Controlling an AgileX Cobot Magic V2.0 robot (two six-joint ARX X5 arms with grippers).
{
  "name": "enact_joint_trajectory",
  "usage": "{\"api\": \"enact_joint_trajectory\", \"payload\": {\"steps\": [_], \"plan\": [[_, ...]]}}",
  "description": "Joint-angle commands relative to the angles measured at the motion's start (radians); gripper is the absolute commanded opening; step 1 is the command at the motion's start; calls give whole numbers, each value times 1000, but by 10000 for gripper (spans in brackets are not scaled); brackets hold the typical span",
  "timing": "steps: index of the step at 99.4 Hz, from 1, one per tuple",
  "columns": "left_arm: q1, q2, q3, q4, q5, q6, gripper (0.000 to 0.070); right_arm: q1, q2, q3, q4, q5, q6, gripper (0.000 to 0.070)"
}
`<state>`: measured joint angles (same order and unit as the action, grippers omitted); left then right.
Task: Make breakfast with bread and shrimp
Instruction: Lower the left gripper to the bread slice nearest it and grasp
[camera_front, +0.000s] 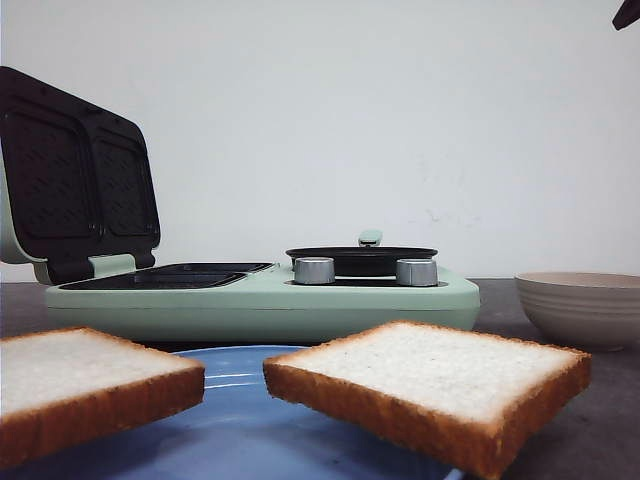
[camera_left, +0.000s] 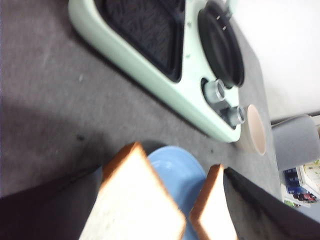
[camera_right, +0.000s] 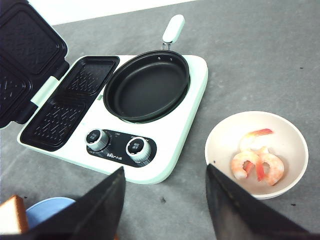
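Two slices of white bread lie on a blue plate (camera_front: 240, 430) close to the front camera, one at the left (camera_front: 80, 385) and one at the right (camera_front: 440, 375). In the left wrist view both slices (camera_left: 135, 200) (camera_left: 212, 210) show between the wide-apart dark fingers of my left gripper (camera_left: 160, 210), which is open and holds nothing. Several pink shrimp (camera_right: 257, 162) lie in a cream bowl (camera_right: 280, 135). My right gripper (camera_right: 165, 205) is open and empty, above the table between the breakfast maker and the bowl.
A mint-green breakfast maker (camera_front: 260, 300) stands behind the plate, its lid (camera_front: 75, 180) raised at the left over two grill plates (camera_right: 75, 100). A round black pan (camera_right: 147, 85) sits on its right half, above two knobs. The bowl (camera_front: 585, 305) is at the right.
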<state>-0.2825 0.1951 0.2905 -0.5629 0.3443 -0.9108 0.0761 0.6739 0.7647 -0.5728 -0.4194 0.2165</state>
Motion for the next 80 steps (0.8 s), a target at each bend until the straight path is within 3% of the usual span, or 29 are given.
{"api": "enact_joint_trajectory", "payload": {"steps": [1,58,80], "plan": [[-18,-2,-8,1,0,-32,470,1,4,10,3,-3,-8,308],[-156,-1,-19,-113,-78,-80,470,1,4,10,18,-3,-8,308],[-175,-2,-19,-219,-117,-104,470,1,4,10,18,-11,-8,308]]}}
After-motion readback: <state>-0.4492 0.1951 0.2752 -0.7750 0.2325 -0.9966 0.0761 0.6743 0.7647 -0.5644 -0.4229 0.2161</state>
